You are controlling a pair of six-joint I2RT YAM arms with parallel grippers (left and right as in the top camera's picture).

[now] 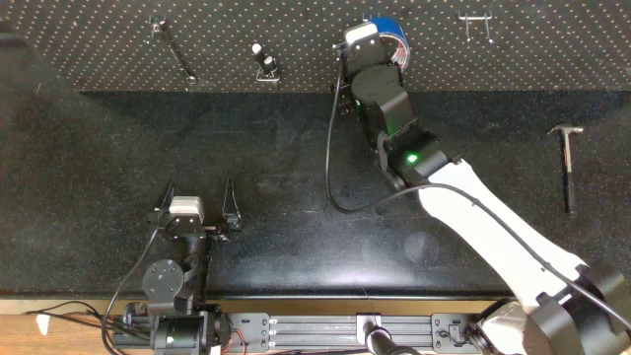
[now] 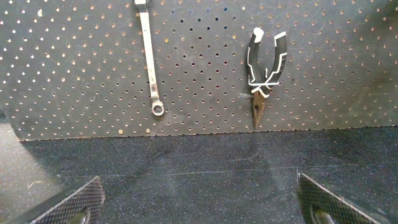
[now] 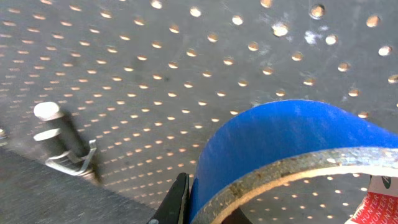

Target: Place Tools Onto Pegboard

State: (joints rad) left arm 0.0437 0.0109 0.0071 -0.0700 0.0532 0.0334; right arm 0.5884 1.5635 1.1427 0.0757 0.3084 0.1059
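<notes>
Here, the blue tape roll (image 3: pixel 292 140) is the item in hand. It is a ring with a smooth blue outer face and a rough, grey-brown edge of layered card. In the top view it appears as a blue arc (image 1: pixel 390 28) against the pegboard (image 1: pixel 296 30), to the right of the board's middle. The right wrist view places it close in front of the perforated face; whether it touches the board cannot be told.

The right gripper (image 1: pixel 373 46) is closed on the roll. One dark finger (image 3: pixel 176 199) lies against the blue outer face, and the other is hidden behind the ring. The right arm reaches diagonally across the black mat (image 1: pixel 296 177) to the board.

The left gripper (image 1: pixel 197 205) sits low over the mat near its own base with its jaws spread wide. Its two fingertips (image 2: pixel 69 204) appear at opposite corners of the left wrist view, with nothing between them and only bare mat below.

Already on the board are a wrench (image 2: pixel 149 59), hanging by its upper end with the ring end down, and black-and-white pliers (image 2: pixel 264 74), hanging nose down to its right. A wire hook (image 1: pixel 476 25) is on the board further right. A hammer (image 1: pixel 567 168) lies flat on the mat near the right edge, well apart from both grippers, with its head toward the board.
</notes>
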